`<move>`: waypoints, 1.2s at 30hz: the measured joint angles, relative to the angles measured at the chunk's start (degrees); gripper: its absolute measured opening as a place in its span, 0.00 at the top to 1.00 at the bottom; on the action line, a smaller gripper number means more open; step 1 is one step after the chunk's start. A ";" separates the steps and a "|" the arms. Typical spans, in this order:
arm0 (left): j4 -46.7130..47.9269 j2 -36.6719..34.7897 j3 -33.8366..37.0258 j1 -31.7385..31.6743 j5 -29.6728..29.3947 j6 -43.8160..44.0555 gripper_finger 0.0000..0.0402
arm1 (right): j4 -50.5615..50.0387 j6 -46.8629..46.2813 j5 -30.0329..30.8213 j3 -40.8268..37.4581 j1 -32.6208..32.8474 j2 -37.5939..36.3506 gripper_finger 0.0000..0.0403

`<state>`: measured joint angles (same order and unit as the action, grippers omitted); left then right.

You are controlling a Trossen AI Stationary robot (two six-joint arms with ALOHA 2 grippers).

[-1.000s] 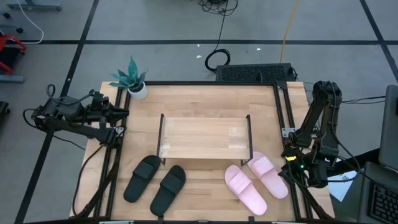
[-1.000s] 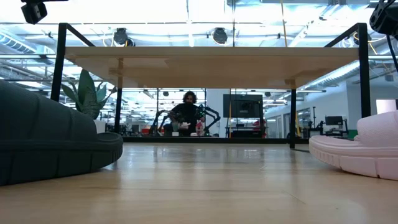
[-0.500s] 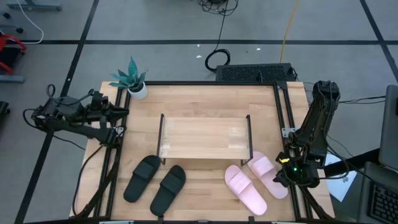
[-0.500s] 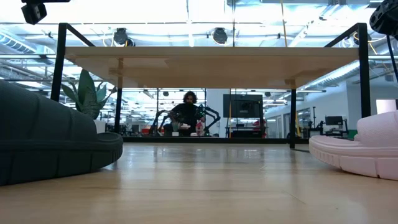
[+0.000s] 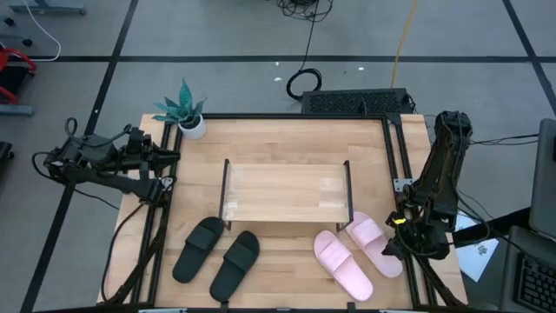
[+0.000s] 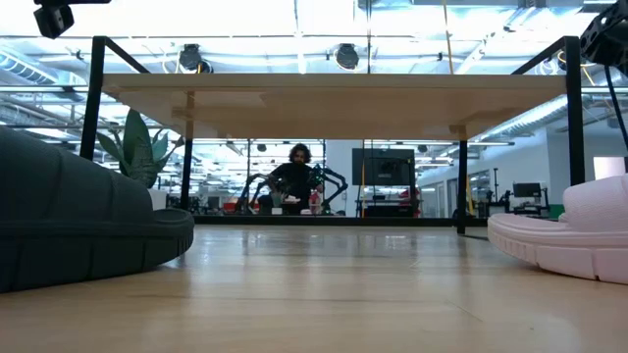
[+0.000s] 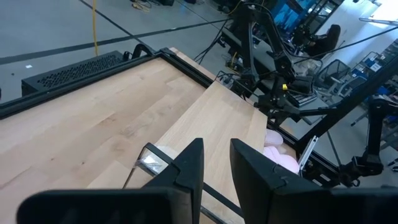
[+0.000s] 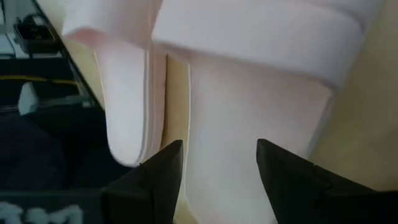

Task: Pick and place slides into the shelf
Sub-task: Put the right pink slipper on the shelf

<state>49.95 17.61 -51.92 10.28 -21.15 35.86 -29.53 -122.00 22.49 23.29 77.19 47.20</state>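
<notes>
The right gripper [image 8: 214, 171] hangs low over the outer pink slide [image 5: 375, 243], fingers apart, holding nothing. If they close off-centre, I think the soft, smooth foam could slip or push its twin [image 5: 342, 264]. The matte black pair [image 5: 217, 254] lies before the empty wooden shelf [image 5: 285, 193]. The left gripper [image 7: 216, 168] waits, slightly open, above the table's left edge.

Two black slides [image 5: 216, 256], two pink slides [image 5: 356, 254], one shelf [image 5: 287, 193], one potted plant [image 5: 184, 110], and seemingly one person [image 6: 294, 176] far behind.
</notes>
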 joint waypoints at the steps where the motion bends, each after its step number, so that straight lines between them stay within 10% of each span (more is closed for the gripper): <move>1: 0.00 0.00 0.00 0.00 0.00 -0.18 0.81 | -0.12 -0.05 -0.95 0.00 0.02 -0.75 0.52; 36: 0.00 0.00 0.00 0.00 0.04 -1.15 0.81 | -19.46 -2.80 1.29 3.05 0.04 -4.79 0.52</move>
<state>49.95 17.61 -51.92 10.27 -21.10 34.72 -48.99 -124.80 23.78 26.34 77.23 42.41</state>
